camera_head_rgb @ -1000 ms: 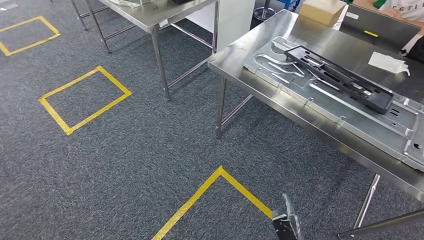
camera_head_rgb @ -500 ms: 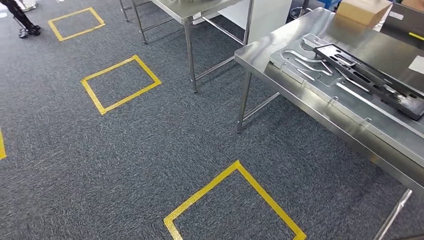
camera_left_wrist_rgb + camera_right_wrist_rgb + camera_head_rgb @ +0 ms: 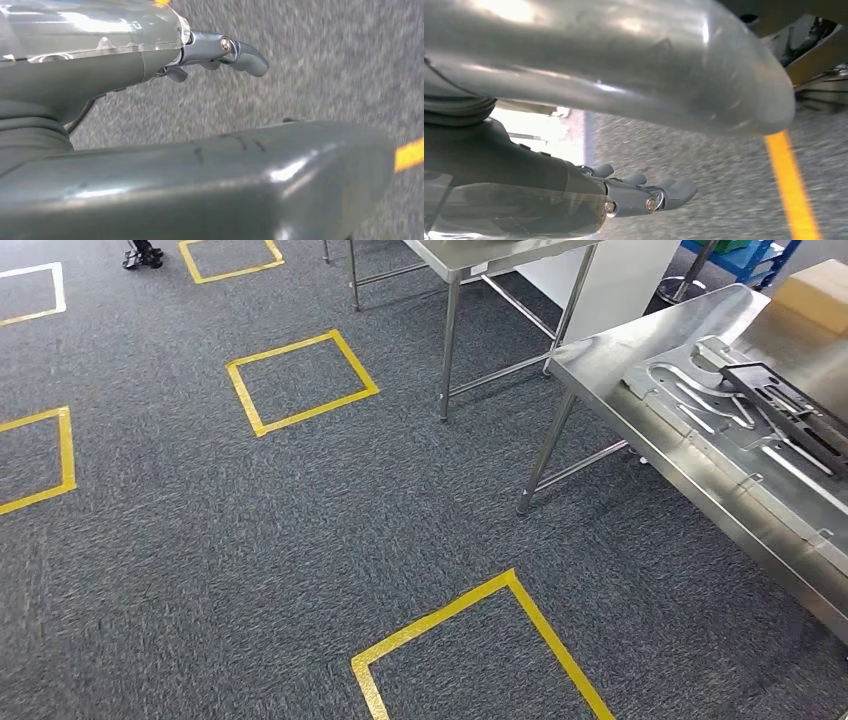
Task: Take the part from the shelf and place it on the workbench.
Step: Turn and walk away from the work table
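With the left hand (image 3: 220, 52) and right hand (image 3: 644, 192) hanging empty, fingers loosely apart, the black part (image 3: 795, 415) lies on the workbench (image 3: 610, 360), well beyond the fingers; probably stiff, light, best gripped mid-length.

At our two o'clock stands a workbench (image 3: 610, 365) with a flat plate (image 3: 700, 435) on it, a frame (image 3: 790, 415) on the plate; another table (image 3: 470, 255) stands at twelve.

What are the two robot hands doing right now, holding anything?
Left robot hand: open, holding nothing, hanging over the carpet.
Right robot hand: open, holding nothing, fingers out over the carpet.
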Robot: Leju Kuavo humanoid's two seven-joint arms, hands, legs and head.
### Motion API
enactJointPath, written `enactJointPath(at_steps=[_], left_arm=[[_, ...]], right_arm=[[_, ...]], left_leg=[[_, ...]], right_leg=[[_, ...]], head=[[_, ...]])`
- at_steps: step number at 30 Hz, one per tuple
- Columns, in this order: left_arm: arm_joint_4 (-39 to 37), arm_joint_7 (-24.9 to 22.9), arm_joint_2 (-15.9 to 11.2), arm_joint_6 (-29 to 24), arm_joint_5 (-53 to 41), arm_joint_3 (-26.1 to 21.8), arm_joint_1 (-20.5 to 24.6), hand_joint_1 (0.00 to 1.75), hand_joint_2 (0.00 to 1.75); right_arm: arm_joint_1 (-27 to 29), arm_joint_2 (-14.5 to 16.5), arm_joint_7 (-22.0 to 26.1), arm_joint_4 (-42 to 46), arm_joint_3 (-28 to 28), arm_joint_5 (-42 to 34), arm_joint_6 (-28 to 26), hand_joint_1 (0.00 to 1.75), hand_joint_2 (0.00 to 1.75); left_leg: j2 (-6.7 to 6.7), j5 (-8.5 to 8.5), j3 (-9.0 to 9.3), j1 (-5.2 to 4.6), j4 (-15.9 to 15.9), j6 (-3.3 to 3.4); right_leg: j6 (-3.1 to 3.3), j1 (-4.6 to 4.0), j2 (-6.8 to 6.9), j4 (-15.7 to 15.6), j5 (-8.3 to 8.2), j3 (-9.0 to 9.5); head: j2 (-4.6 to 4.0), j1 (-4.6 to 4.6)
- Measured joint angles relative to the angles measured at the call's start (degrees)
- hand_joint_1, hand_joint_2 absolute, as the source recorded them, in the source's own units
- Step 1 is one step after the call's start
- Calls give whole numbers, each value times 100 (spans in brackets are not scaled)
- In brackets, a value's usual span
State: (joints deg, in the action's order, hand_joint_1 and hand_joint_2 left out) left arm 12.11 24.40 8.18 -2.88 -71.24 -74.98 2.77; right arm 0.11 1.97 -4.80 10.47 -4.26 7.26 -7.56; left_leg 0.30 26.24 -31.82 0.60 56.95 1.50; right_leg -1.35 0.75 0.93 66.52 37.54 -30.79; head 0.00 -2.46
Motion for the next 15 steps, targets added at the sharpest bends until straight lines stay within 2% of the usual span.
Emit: enactJointPath(at_steps=[1,2,3,4,5,6,7,8,9,10,11,12,13,15], left_arm=[[0,13,-25,-20,-5,39,11,0,0],[0,27,-44,-46,8,66,17,0,0],[0,44,-57,-79,30,81,19,0,0],[0,60,-64,-114,63,87,19,0,0],[0,73,-69,-149,98,87,17,0,0],[0,82,-70,-189,133,85,20,0,0],[0,88,-69,-232,169,82,25,0,0],[0,88,-69,-271,198,79,27,0,0],[0,77,-68,-310,227,72,25,0,0],[0,60,-68,-341,253,63,16,0,0],[0,36,-69,-363,272,51,3,0,0],[0,8,-69,-380,289,39,-10,0,0],[0,-18,-70,-389,301,29,-16,0,0],[0,-69,-69,-397,310,16,-18,0,0]], right_arm=[[8,0,108,-14,49,13,8,0,0],[11,0,203,-25,80,42,21,0,0],[11,-1,295,-33,98,89,38,0,0],[10,-4,372,-39,105,148,60,0,0],[11,-11,425,-43,105,213,86,0,0],[15,-25,460,-51,103,281,111,0,0],[14,-38,479,-59,99,344,133,0,0],[8,-50,488,-67,92,400,153,0,0],[-5,-58,490,-73,81,453,167,0,0],[-27,-58,491,-74,68,496,182,0,0],[-44,-59,491,-74,54,530,197,0,0],[-54,-61,490,-74,40,561,207,0,0],[-56,-63,489,-75,26,587,215,0,0],[-43,-71,485,-79,3,628,224,0,0]], left_leg=[[-66,-6,-12,-10,3,12],[-138,-10,-16,-20,7,17],[-216,-12,-16,-27,13,19],[-295,-13,-11,-32,23,18],[-370,-13,-10,-33,34,14],[-435,-11,-21,-42,56,1],[-499,-13,-47,-47,79,-20],[-553,-20,-82,-45,97,-49],[-608,-33,-113,-41,105,-87],[-667,-52,-140,-33,99,-126],[-655,-54,-158,-28,112,-156],[-569,-13,-193,-34,172,-183],[-437,94,-272,-42,338,-204],[-171,454,-578,-27,999,-243]], right_leg=[[0,1,-45,363,126,-195],[2,1,-60,574,141,-325],[9,1,-71,586,42,-365],[22,1,-94,380,-163,-303],[43,1,-167,23,-419,-171],[66,-1,-306,-344,-617,-38],[84,-1,-423,-635,-748,59],[99,-6,-514,-797,-802,102],[112,-15,-539,-850,-798,105],[132,-14,-480,-870,-810,104],[163,-7,-412,-894,-830,114],[199,4,-344,-923,-849,129],[235,17,-267,-952,-865,142],[275,8,-107,-970,-870,154]], head=[[0,0],[0,1],[0,0],[0,-1],[0,0],[0,-1],[0,-1],[0,-1],[0,-1],[0,-1],[0,-1],[0,-1],[0,-2],[0,-3]])
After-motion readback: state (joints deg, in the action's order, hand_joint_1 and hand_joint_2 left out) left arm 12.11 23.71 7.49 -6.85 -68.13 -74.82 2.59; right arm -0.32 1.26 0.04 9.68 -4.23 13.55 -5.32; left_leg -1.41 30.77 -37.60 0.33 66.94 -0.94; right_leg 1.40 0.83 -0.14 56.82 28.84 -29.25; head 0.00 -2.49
